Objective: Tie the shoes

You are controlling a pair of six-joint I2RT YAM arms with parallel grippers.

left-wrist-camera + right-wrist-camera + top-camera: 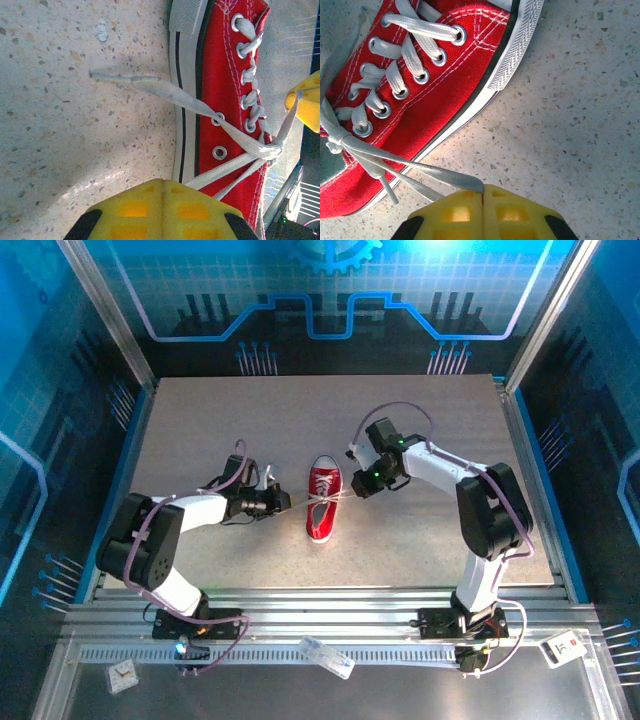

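I held both arms low, left yellow-padded tool (162, 192) and right yellow-padded tool (483, 194) each clamped on a white lace (420, 168).

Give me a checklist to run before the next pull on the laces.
1. Left hand shut on strands of the laces: ok.
2. Right hand shut on strands: ok.
3. Knot sitting over the top eyelets: ok.
4. Strands taut between knot and both hands: ok.
5. Sneaker flat on the table: ok.
6. Knot fully tight: cannot tell.
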